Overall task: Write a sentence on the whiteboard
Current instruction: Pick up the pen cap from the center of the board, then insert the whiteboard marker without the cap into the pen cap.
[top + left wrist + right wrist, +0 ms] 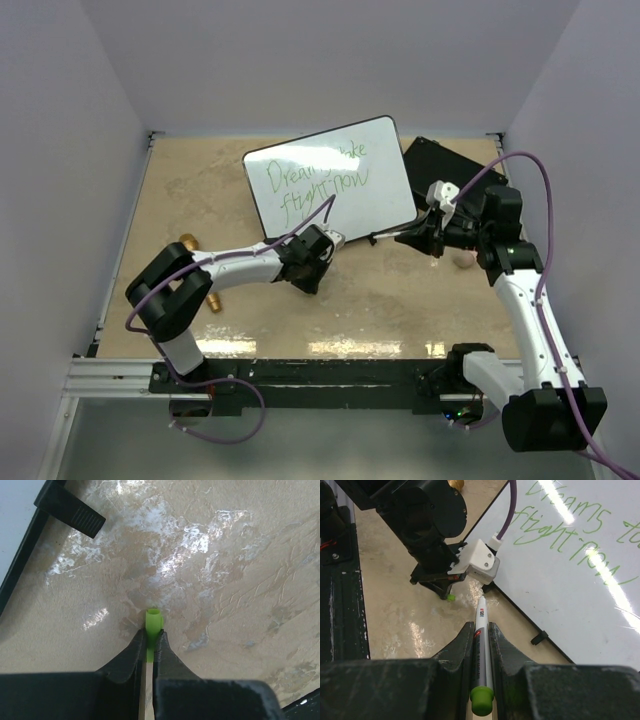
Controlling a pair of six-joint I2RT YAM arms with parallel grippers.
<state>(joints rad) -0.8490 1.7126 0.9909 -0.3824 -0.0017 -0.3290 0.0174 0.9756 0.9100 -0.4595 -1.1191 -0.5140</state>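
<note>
Tan mottled bench (380, 300) carries the glossy white whiteboard (385, 200), green-lettered, toward the rear. Left gripper (150, 635) clenches a small green marker cap (153, 617). Right gripper (481, 628) grasps a white green-ended marker (481, 652) aimed capward, presumably for recapping.

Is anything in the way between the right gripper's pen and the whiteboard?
Nothing visible. The right gripper holds the pen beside the whiteboard, only table between. The left gripper sits ahead of the tip, not between.
</note>
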